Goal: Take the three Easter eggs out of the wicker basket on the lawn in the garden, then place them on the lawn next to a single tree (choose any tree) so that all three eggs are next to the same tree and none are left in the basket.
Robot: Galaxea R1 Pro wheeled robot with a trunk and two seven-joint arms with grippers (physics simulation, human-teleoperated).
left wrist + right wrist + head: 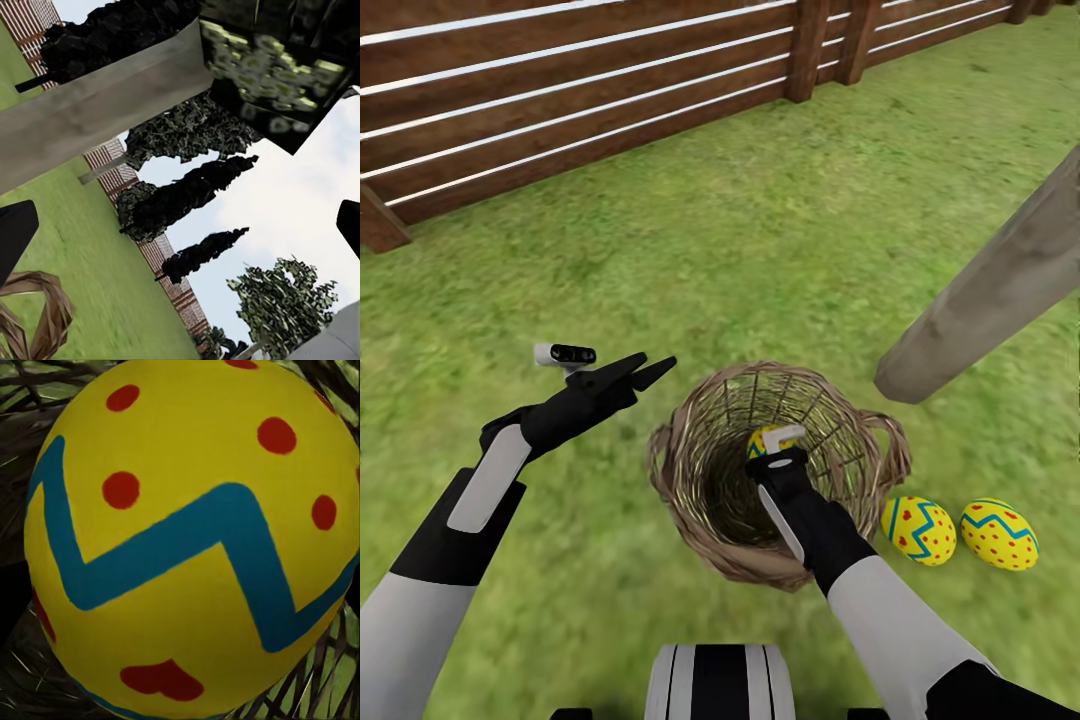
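Spreading wide and green across the head view, lawn (760,230), with brown slat fence (560,90) running along its far edge. Leaning in from the right, pale grey tree trunk (1000,290), its base meeting the grass just beyond the wicker basket (690,500). Sitting on the grass between the two arms, basket open side up. Reaching down into the basket, right gripper (780,440), close against the third egg (762,440) inside; jaws spread wide, fingertips showing at both sides, the egg (187,540) looming right up against the wrist camera. Hovering beside the basket over bare grass, left gripper (645,370), jaws spread apart and holding nothing. Lying side by side on the grass, two eggs (918,530) (998,534), just beside the basket and near the trunk.
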